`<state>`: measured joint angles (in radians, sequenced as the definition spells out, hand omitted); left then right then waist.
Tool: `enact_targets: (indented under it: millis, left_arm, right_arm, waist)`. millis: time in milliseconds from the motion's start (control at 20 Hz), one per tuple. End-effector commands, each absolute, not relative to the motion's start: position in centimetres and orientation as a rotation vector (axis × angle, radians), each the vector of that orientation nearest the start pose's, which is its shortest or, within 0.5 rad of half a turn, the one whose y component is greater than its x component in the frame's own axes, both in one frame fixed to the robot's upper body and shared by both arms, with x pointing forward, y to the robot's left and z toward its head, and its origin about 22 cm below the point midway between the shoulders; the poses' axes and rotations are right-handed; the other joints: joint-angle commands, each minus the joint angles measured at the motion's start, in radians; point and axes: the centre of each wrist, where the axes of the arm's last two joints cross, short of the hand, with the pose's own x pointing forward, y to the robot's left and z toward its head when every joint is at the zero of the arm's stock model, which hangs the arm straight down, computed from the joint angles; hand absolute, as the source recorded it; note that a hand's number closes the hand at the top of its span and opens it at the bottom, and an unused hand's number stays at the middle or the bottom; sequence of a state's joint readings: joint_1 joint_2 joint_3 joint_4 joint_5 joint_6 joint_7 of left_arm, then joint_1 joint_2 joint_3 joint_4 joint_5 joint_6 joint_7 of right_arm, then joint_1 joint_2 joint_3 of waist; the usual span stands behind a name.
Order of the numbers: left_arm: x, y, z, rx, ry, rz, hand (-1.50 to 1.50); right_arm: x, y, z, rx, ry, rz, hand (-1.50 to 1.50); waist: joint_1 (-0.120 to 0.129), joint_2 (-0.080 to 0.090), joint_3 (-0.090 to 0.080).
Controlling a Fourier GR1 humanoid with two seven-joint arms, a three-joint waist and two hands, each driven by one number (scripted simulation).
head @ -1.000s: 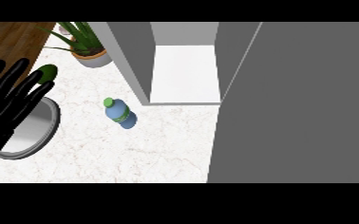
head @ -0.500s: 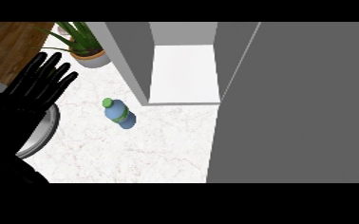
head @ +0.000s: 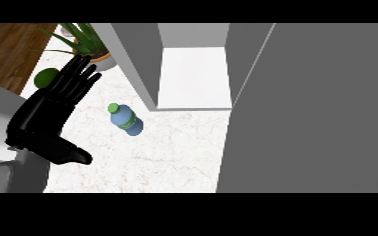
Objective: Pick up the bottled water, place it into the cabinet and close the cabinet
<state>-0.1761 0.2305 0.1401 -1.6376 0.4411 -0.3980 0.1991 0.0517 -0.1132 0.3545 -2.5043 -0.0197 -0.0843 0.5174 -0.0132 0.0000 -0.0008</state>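
The bottled water (head: 126, 120) is a small blue bottle with a green cap and green label. It stands on the white marble counter (head: 162, 155), just left of the cabinet's front corner. My left hand (head: 49, 114) is open to the left of the bottle, fingers straight and pointing away from me, thumb low; a small gap lies between hand and bottle. The cabinet (head: 193, 77) is open and shows a white shelf with nothing on it. Its grey door (head: 303, 115) fills the right side of the view. My right hand does not show.
A potted green plant (head: 86, 39) stands at the back left beside the cabinet wall. A round green fruit (head: 46, 76) lies just left of my left hand's fingers. A strip of wooden floor (head: 18, 50) shows past the counter's left edge.
My left hand has moved right and farther onto the counter, closing on the bottle and covering the grey bowl seen earlier. The bottle and cabinet have not moved.
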Motion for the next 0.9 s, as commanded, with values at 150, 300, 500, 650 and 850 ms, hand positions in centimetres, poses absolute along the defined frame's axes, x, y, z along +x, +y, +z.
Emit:
enact_targets:
  millis: [150, 300, 500, 650, 850]
  left_arm:
    - [28.7, 31.0, 2.6, -0.398, -1.598, -0.243, -1.50]
    - [29.7, 30.0, -0.3, -0.391, -1.589, -0.225, -1.50]
    - [29.9, 29.6, -2.3, -0.395, -1.577, -0.213, -1.50]
    - [30.7, 28.4, -3.9, -0.382, -1.583, -0.223, -1.50]
    - [29.6, 30.6, -6.1, -0.354, -1.565, -0.209, -1.50]
  right_arm:
    - [10.6, -19.9, 21.4, 0.258, -1.955, 0.197, -1.50]
    - [8.9, -19.5, 20.9, 0.313, -1.945, 0.196, -1.50]
    - [8.8, -19.6, 21.4, 0.286, -1.947, 0.215, -1.50]
    - [10.1, -19.1, 21.5, 0.294, -1.956, 0.224, -1.50]
    - [9.0, -19.6, 21.5, 0.293, -1.966, 0.235, -1.50]
  waist:
    - [0.004, 0.001, 0.000]
    - [-0.012, 0.000, 0.000]
    - [-0.004, -0.001, 0.000]
    - [-0.003, 0.001, -0.001]
    - [-0.006, 0.000, 0.000]
